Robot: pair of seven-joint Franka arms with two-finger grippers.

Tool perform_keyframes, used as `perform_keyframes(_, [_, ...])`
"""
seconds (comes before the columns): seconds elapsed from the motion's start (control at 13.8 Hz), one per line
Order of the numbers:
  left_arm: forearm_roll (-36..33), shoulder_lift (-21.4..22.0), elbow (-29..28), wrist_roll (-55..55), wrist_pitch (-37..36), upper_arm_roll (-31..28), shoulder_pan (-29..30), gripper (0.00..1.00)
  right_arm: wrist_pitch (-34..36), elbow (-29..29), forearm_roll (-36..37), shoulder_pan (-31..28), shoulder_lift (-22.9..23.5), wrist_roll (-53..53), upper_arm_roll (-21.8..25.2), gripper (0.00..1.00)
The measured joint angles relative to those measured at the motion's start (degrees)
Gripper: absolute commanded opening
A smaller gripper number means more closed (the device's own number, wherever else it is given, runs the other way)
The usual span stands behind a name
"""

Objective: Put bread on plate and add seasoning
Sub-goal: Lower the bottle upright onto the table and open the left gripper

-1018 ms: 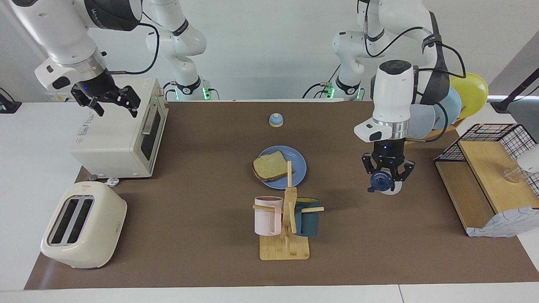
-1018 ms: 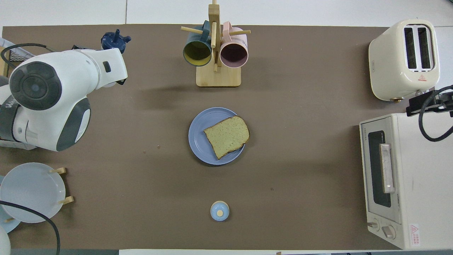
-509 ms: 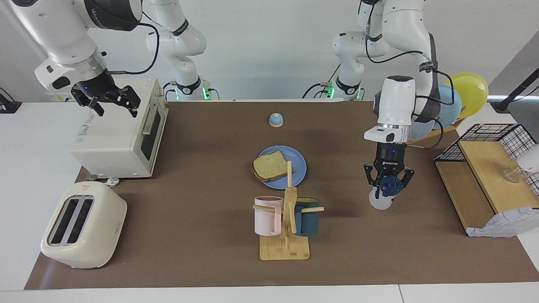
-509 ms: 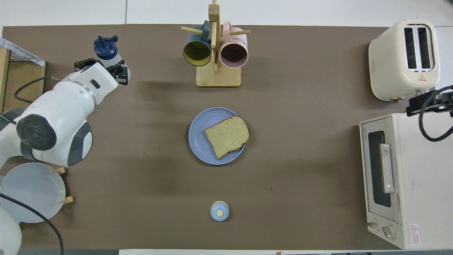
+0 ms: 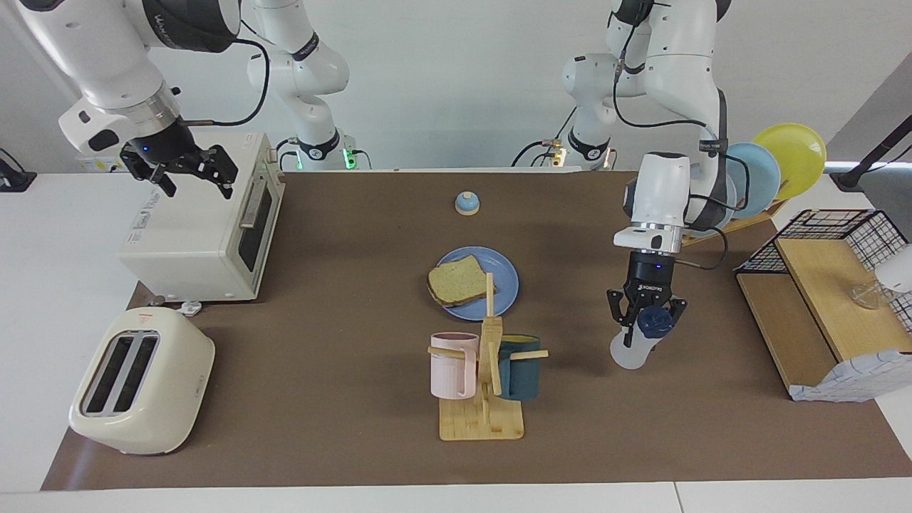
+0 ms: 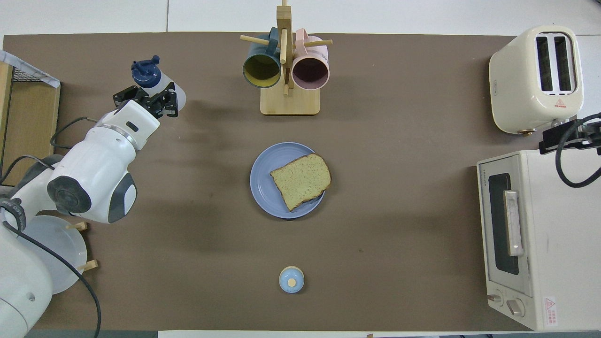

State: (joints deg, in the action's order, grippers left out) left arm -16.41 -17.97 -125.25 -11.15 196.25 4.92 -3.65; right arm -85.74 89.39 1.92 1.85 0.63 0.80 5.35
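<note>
Since the frame a second ago, your left pincer (image 5: 645, 319) has come lower and a little toward the mug rack, and the seasoning bottle (image 5: 638, 338) it carries has tipped. From the facing view you see that pincer clamped on the bottle just under its navy cap, the whitish body hanging slantwise below the fingers over bare brown counter (image 5: 342, 427), toward the left arm's end from the mug rack (image 5: 484, 385). The bread (image 5: 456, 283) lies on the blue plate (image 5: 507, 283), near the middle of the counter, nearer the robots than the rack. Your right pincer (image 5: 187, 171) waits over the toaster oven (image 5: 203, 228) with its fingers spread and nothing in them. From the overhead view, the left pincer (image 6: 146, 97) shows gripping the seasoning bottle (image 6: 157, 84), well apart from the plate (image 6: 262, 178). The bread (image 6: 300, 180) covers the plate's half toward the right arm's end, one corner reaching past the rim. A small bell (image 6: 291, 280) sits nearer the robots than the plate.
</note>
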Motion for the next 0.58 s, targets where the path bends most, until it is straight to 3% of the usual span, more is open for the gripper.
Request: perform_keyframes(0.58, [0.0,-3.1,-0.52,-0.08,3.01,0.18,0.4,0.0,0.0,0.0,0.0,0.0,0.0,0.0,0.0,1.0])
